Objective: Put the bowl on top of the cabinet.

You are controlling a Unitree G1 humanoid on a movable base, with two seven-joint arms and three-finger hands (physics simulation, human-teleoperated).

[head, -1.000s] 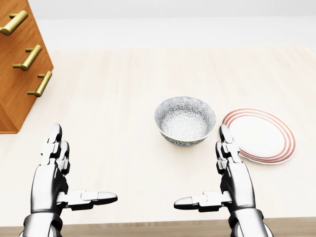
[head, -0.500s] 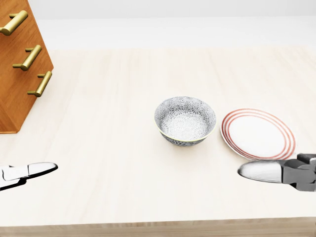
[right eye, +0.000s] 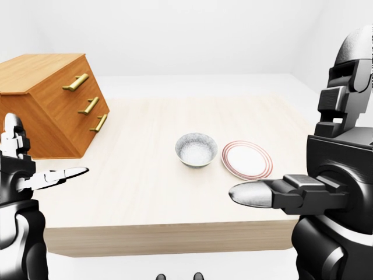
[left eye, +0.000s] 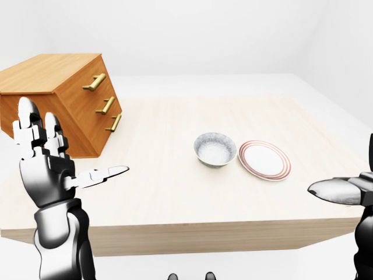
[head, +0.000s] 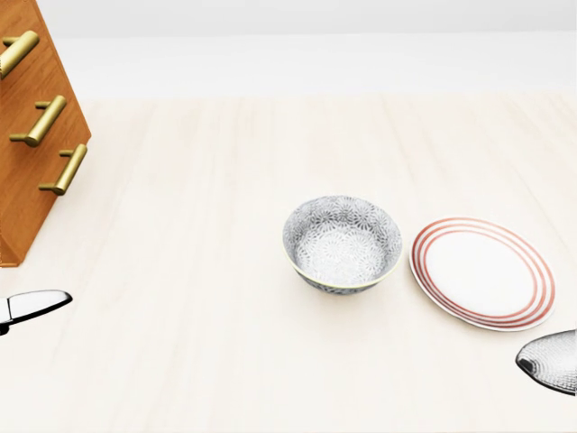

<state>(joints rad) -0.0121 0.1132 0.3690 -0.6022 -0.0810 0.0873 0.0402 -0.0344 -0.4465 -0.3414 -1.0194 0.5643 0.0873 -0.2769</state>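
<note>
The bowl (head: 343,244) sits upright on the counter (head: 207,298) at the centre of the head view, just left of a red-ringed plate (head: 482,271) (the two look barely apart). The cabinet (left eye: 58,96) stands at the upper left of the left-eye view. The left hand (left eye: 45,175) and right hand (right eye: 335,175) are raised at the frame's sides, both spread wide and holding nothing, well apart from the bowl.

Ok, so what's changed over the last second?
Both hands swung apart: the left hand and right hand, raised at the bottom of the head view a second ago, now show only thumb tips at its edges. Both stay open; nothing was grasped. The whole picture also shifted slightly, so the camera moved. The bowl, plate and cabinet stay put on the table.
</note>
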